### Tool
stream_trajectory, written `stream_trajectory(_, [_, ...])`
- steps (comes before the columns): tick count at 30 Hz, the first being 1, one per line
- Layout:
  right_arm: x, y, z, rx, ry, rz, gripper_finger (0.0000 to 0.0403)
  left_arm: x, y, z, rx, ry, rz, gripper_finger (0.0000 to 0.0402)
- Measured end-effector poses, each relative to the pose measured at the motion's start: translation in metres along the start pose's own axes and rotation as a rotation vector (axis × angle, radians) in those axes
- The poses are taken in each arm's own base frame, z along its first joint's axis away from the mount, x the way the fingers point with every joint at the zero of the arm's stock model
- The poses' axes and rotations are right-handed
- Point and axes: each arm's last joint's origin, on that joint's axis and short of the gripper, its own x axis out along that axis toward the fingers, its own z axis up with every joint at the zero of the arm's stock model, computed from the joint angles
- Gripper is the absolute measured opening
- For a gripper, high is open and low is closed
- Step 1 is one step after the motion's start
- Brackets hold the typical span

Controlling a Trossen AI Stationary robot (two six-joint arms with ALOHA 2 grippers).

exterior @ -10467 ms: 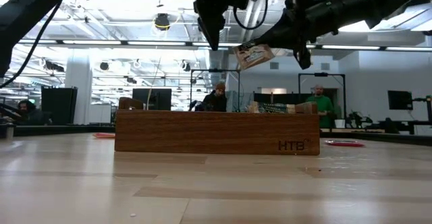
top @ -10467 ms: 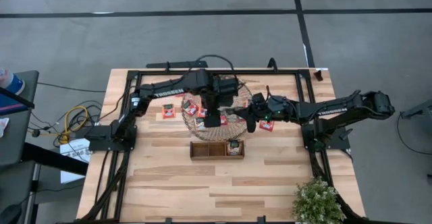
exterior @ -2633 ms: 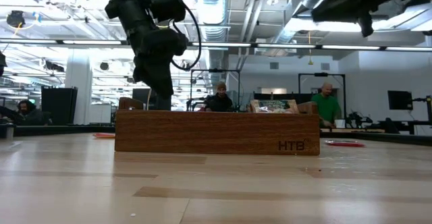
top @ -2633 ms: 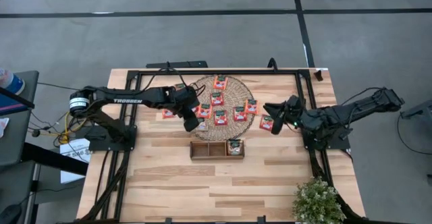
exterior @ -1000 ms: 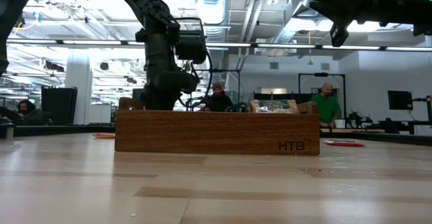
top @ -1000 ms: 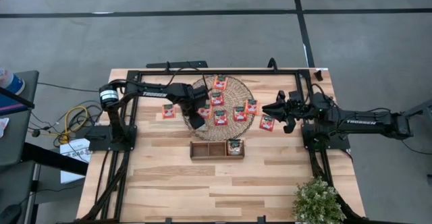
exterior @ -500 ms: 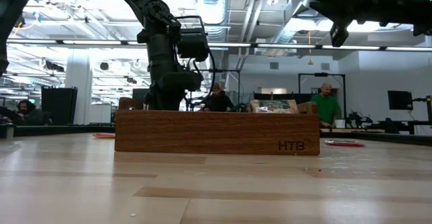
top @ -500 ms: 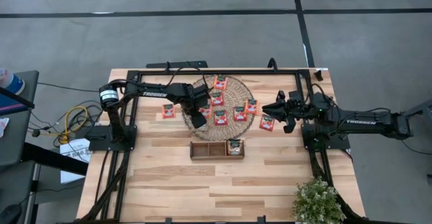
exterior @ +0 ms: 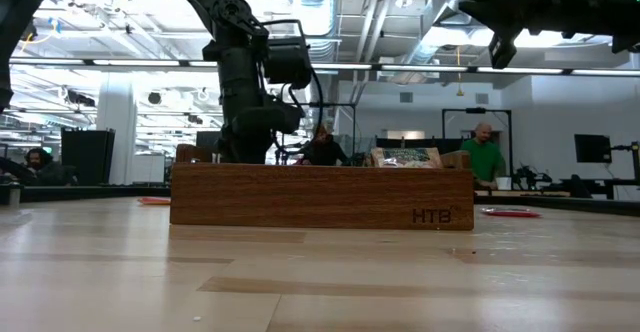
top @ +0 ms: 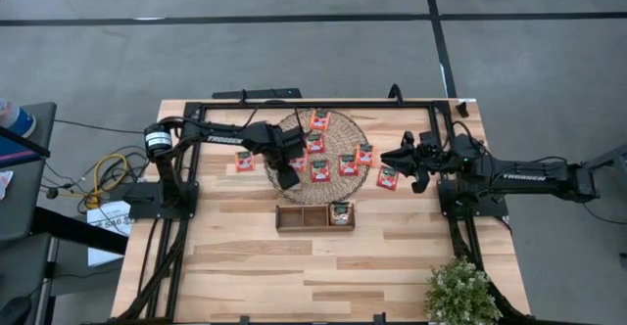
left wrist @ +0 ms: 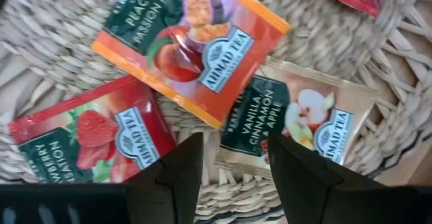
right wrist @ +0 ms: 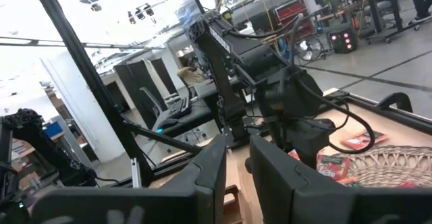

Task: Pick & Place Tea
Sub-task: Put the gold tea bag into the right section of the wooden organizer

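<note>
**Left gripper creeps lower over mat sachets**

Since half a second ago the left gripper (top: 286, 175) edges down at the woven mat's (top: 355, 129) 7 o'clock rim, fingers parted, holding nothing, bracketing the vanilla-apple sachet (left wrist: 302, 119). Pick imminent. Neighbouring sachets crowd it. Right gripper (top: 419, 179) waits at 3 o'clock, narrowly parted, empty.

Glossy foil-like tea sachets (left wrist: 191, 46) lay on a rough woven wicker mat (left wrist: 61, 21); the tray (exterior: 320, 197) was smooth brown wood, the table (top: 255, 256) pale matt planks.
</note>
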Motion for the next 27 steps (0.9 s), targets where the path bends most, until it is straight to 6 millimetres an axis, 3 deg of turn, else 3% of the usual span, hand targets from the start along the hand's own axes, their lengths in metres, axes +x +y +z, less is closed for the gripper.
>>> stream_trajectory(6, [0.000,0.000,0.000,0.001,0.001,0.000,0.0060,0.003,0.001,0.000,0.002,0.006,0.020,0.0158])
stream_trajectory(14, [0.000,0.000,0.000,0.011,0.000,0.000,0.0060,0.027,0.000,-0.002,0.002,0.082,0.034,0.0158])
stream_trajectory(27, [0.000,0.000,0.000,0.018,0.000,0.000,0.0060,0.029,0.000,-0.003,0.006,0.085,0.026,0.0148])
